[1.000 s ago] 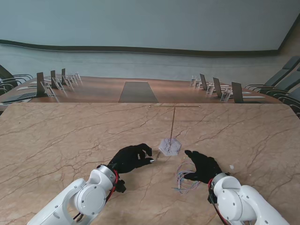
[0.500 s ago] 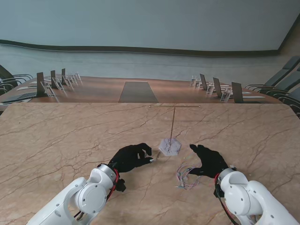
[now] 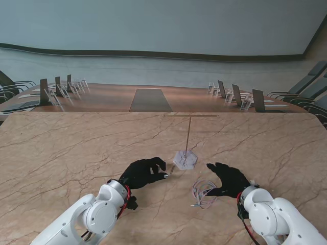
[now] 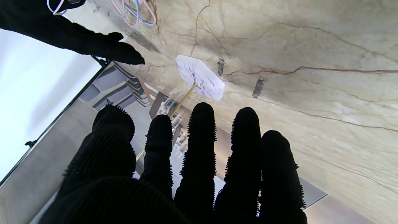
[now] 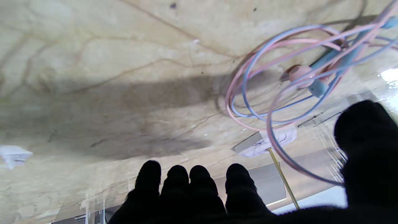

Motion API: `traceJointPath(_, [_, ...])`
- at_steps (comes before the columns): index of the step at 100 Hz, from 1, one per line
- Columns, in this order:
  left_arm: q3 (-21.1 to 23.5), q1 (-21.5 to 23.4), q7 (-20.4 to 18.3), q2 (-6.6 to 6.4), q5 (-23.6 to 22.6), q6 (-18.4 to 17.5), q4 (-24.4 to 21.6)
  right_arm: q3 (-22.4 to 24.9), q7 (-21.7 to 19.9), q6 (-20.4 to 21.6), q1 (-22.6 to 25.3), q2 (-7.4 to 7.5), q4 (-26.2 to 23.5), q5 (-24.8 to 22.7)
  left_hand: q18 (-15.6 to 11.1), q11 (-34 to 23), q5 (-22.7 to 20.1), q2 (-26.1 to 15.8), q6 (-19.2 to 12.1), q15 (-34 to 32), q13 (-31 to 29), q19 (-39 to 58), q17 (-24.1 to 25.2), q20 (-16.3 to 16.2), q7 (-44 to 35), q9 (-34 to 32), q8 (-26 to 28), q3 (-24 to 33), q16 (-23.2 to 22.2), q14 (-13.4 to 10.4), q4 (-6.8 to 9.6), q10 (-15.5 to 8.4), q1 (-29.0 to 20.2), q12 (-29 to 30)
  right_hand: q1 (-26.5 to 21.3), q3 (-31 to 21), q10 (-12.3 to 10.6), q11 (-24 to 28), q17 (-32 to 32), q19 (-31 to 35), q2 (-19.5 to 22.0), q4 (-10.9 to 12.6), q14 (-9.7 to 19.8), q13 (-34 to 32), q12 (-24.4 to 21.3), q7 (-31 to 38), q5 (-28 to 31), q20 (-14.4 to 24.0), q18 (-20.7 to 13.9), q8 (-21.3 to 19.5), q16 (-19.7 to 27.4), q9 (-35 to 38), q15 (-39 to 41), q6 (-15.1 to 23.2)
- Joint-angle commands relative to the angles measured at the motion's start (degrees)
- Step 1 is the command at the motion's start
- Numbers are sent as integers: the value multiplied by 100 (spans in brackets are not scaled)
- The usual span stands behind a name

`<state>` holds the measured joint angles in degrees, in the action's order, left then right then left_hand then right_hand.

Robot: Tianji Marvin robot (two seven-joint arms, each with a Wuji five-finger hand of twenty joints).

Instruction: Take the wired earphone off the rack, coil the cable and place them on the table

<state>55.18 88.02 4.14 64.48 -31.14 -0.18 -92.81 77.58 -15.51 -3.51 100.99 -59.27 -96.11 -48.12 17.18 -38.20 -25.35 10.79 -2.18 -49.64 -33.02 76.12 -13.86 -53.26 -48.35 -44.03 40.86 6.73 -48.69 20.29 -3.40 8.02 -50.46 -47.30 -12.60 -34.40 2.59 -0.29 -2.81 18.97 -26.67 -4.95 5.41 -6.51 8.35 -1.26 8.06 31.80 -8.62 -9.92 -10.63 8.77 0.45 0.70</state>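
From the stand, the pink-and-blue coiled wired earphone [image 3: 202, 191] lies on the beige marble worktop [image 3: 61, 148], off the slim gold rack with its white hexagonal base [image 3: 185, 159]. The black-gloved right hand [image 3: 228, 178] hovers beside it, fingers spread, empty.

Left wrist: the left hand [image 4: 186, 165] is empty, fingers apart.

Right wrist: loose loops near the thumb could snag and uncoil. No containers are visible.

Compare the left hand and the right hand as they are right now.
The left hand sits to the left of the rack's marble base, its fingertip nearly at the base; the right hand lies to the base's right, beside the coiled earphone cable. The left hand's fingers curl inward; the right hand's are spread wider. Both wear black gloves, hold nothing, and hover palm-down near the table.
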Motion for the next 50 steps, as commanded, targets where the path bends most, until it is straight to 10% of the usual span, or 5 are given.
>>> traceJointPath(1, [-3, 66, 11, 27, -16, 11, -5, 6, 90, 123, 85, -23, 57, -26, -34, 100, -87, -166, 3, 65, 73, -15, 100, 81, 133, 82, -57, -92, 62, -71, 77, -57, -79, 113, 226, 5, -144, -153, 7, -266, -216, -150, 258, 181, -141, -152, 119, -118, -306, 135, 193, -145, -165, 119])
traceJointPath(50, [32, 167, 98, 20, -164, 26, -47, 569, 290, 759, 299, -36, 123, -83, -30, 147, -98, -166, 11, 104, 74, -24, 122, 154, 171, 72, -61, -79, 79, -79, 75, -44, -70, 192, 53, -12, -136, -152, 58, -453, -114, -94, 231, 189, -228, -121, 119, -207, -278, 256, 406, -155, -173, 157])
